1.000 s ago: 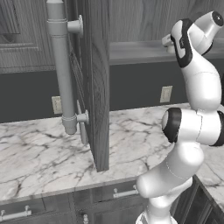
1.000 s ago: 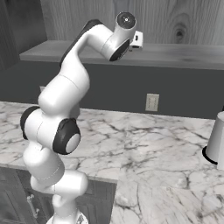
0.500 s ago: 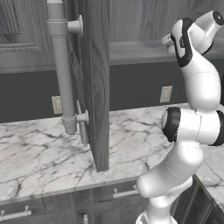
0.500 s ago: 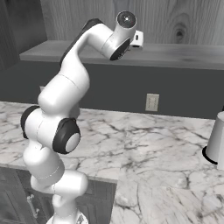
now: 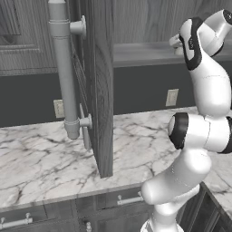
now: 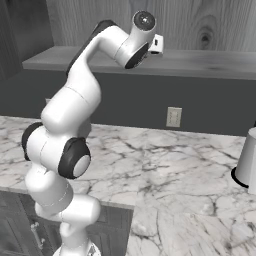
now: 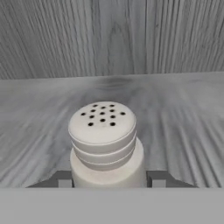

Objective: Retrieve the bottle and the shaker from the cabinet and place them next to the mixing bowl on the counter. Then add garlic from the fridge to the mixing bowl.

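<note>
A white shaker (image 7: 104, 142) with a perforated domed cap stands upright on the grey wooden cabinet shelf (image 7: 183, 118), close in front of the hand camera. My gripper (image 7: 111, 179) has a fingertip (image 7: 64, 179) against each side of the shaker's body, so it is shut on it. In the base views the arm reaches up to the shelf, with the hand (image 6: 156, 44) at its front edge. The bottle, the mixing bowl and the garlic are out of view.
The open cabinet door (image 5: 97, 90) with its long bar handle (image 5: 63, 68) stands out over the marble counter (image 5: 41, 158) to the arm's left. A pale tall vessel (image 6: 246, 162) on a dark base stands at the counter's right. Wall outlets (image 6: 173, 117) sit below the shelf.
</note>
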